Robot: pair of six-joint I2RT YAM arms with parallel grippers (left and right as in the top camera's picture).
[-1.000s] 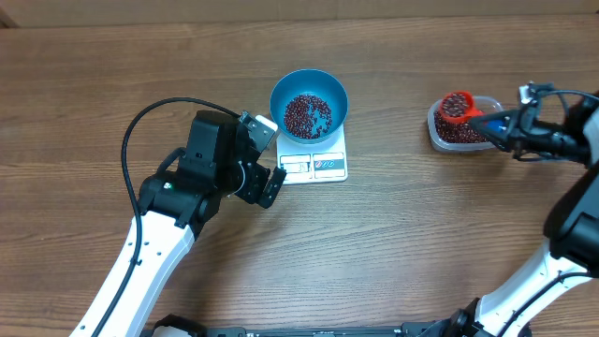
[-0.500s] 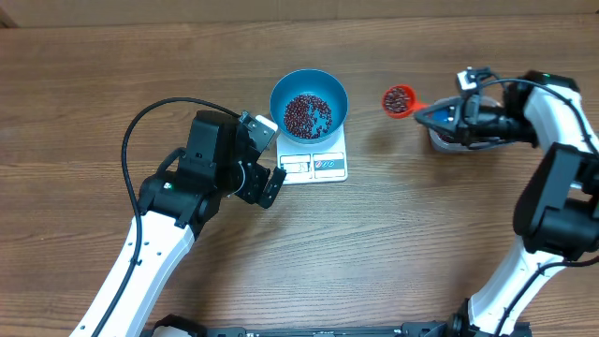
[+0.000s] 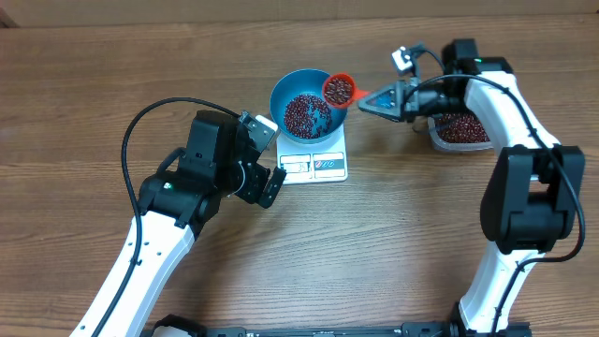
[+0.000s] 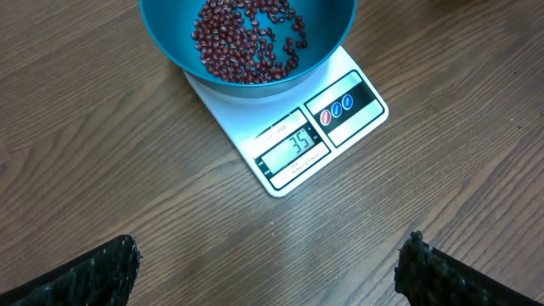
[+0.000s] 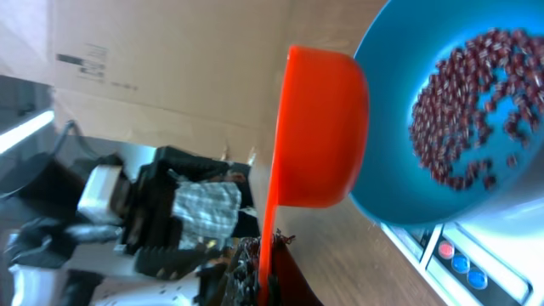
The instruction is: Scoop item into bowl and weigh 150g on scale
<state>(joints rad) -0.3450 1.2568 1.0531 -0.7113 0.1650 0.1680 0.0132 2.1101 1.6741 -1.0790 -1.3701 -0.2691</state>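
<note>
overhead: loaded scoop (image 3: 338, 90) hides part of bowl (image 3: 288, 86) rim.

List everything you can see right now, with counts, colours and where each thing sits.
scale: one, white, mid-table, display reads 35
bowl: one, bright blue, on the scale
scoop: one, orange-red, loaded, at the bowl's right rim
tub: one, clear plastic, right of the bowl, partly under the right arm
beans: many, dark red-brown, in bowl, scoop and tub
table: one, brown wood, under everything
cable: one, black, looping over the left arm
left tool: one, black, open and empty, left of the scale
right tool: one, black, shut on the scoop's handle
</note>
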